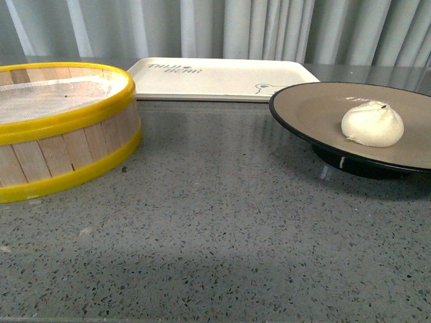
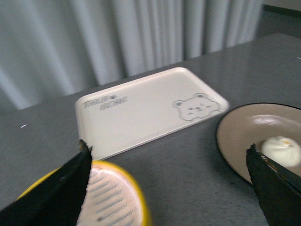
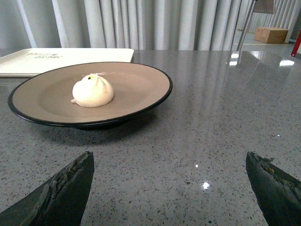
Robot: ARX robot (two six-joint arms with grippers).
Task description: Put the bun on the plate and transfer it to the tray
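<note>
The white pleated bun sits on the taupe plate with a black rim, at the right of the table. The cream tray lies flat behind it. In the left wrist view the tray, plate and bun show below my open, empty left gripper, which hangs above the table between basket and plate. In the right wrist view my open, empty right gripper is low over the table, short of the plate and bun. Neither gripper shows in the front view.
A yellow-rimmed wooden steamer basket with a white liner stands at the left; it also shows in the left wrist view. Grey curtains hang behind the speckled grey table. The tray's corner shows in the right wrist view.
</note>
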